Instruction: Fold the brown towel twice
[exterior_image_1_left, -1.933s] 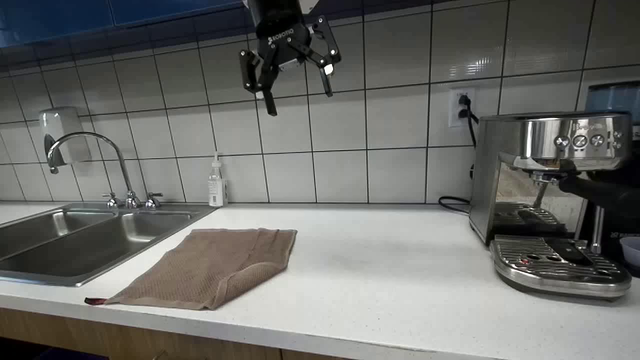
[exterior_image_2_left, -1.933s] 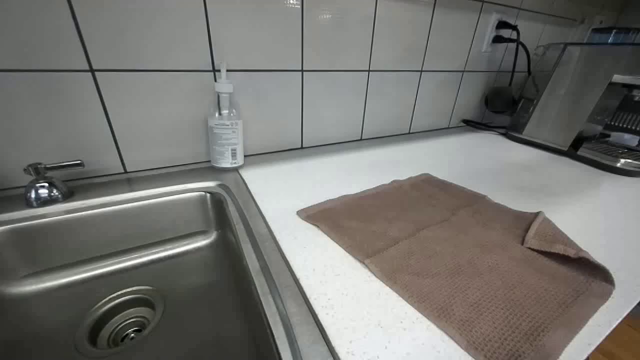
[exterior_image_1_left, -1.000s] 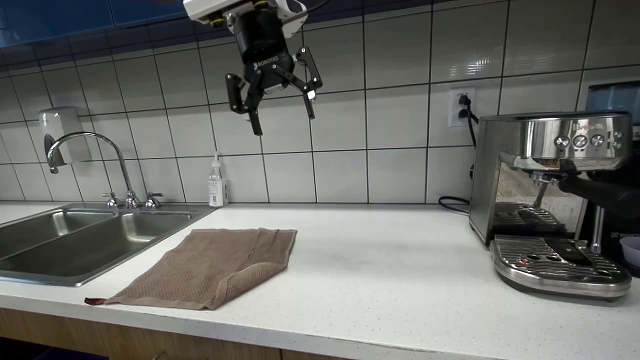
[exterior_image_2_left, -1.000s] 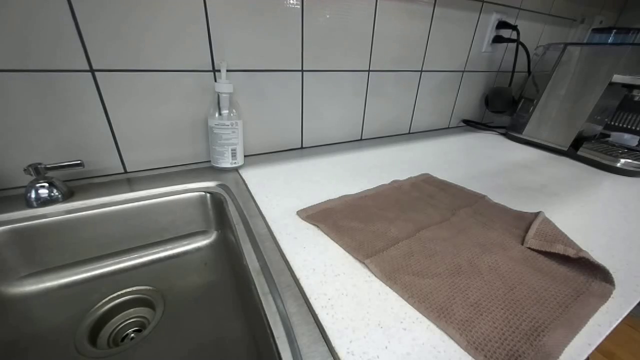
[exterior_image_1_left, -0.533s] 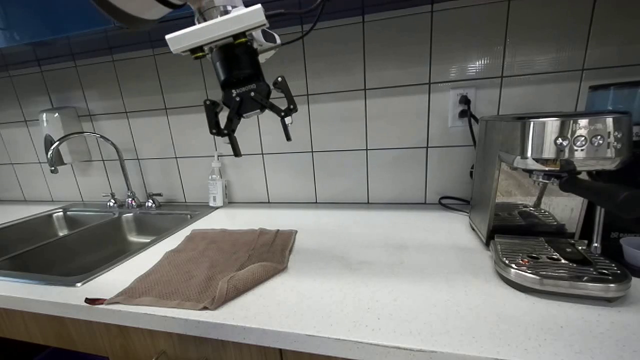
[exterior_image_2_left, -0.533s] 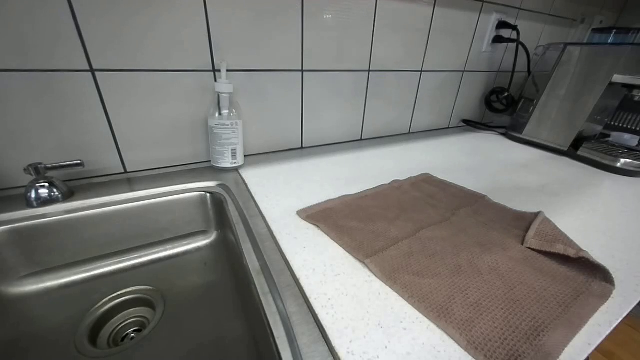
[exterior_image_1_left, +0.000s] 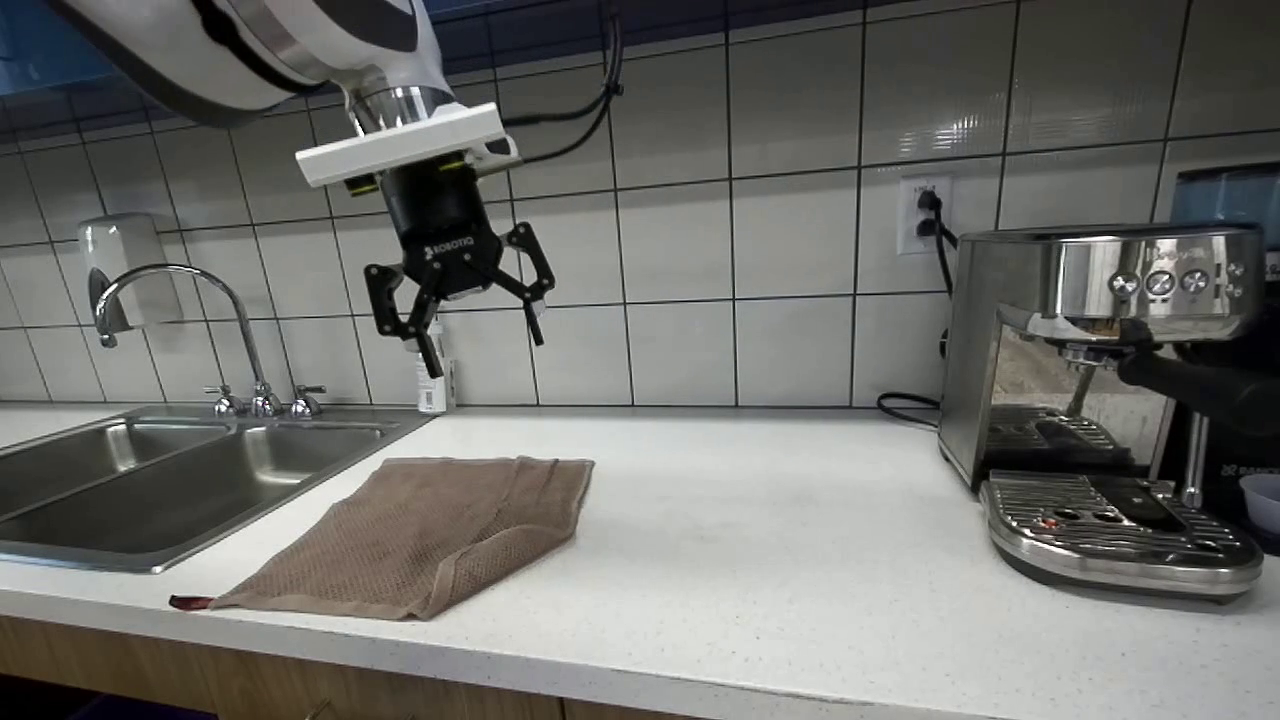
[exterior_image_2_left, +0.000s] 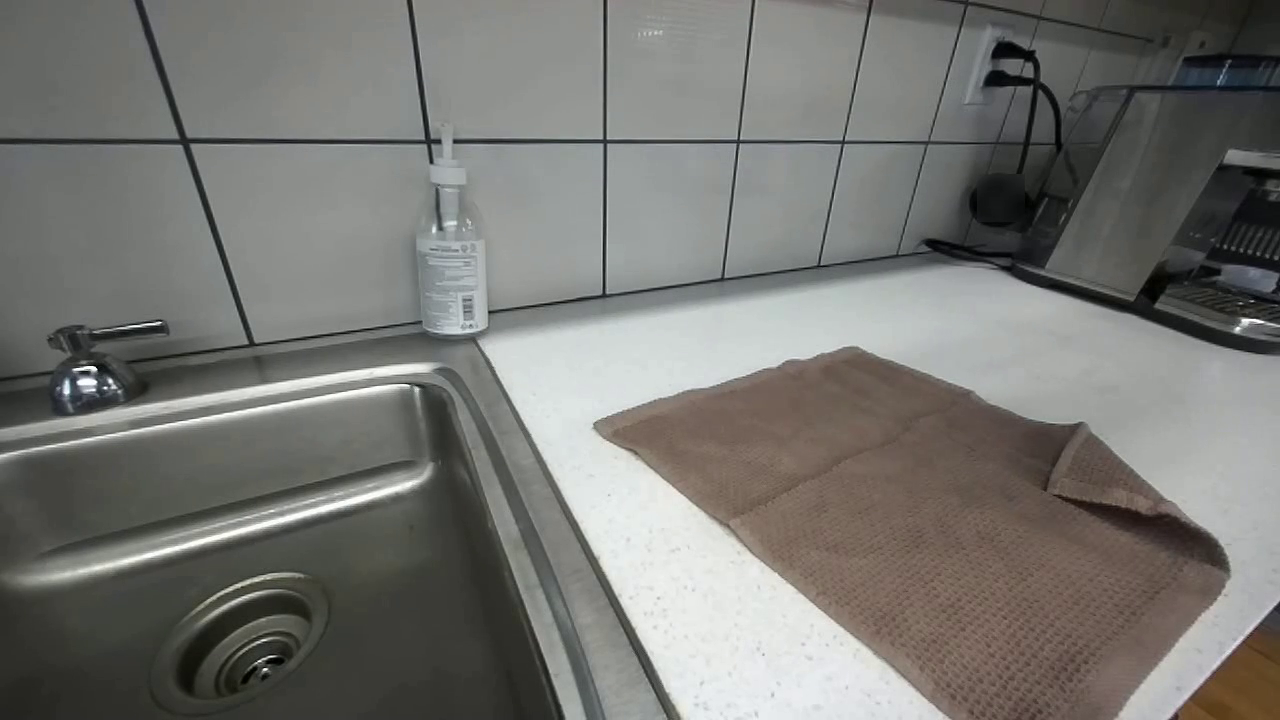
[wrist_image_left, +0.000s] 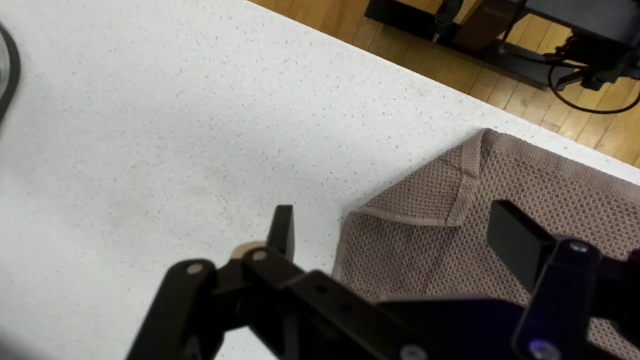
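One brown towel (exterior_image_2_left: 900, 490), one gripper (exterior_image_1_left: 487, 357) with two fingers (wrist_image_left: 517, 242), one clear bottle (exterior_image_2_left: 453, 285) and one espresso machine (exterior_image_1_left: 1100, 400) with three large dials (exterior_image_1_left: 1160, 283) appear at a single white counter (exterior_image_1_left: 750, 540). One steel sink (exterior_image_1_left: 395, 430) shows two basins (exterior_image_1_left: 215, 495), one curved faucet (exterior_image_1_left: 180, 268) and two handles (exterior_image_1_left: 305, 402). On the tiled wall (exterior_image_1_left: 672, 345), one dispenser (exterior_image_1_left: 125, 240) and one outlet (exterior_image_1_left: 908, 216) are seen, the latter with two black plugs (exterior_image_2_left: 1008, 50) in it.

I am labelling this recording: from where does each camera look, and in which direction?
Exterior view: in front of the counter, facing the tiled wall; arm and open fingers show.
Exterior view: close to the sink, angled toward the coffee machine; no robot.
Wrist view: on the arm, facing the counter below; fingers show.
Both exterior views share sink and coffee machine; all three, the brown towel.
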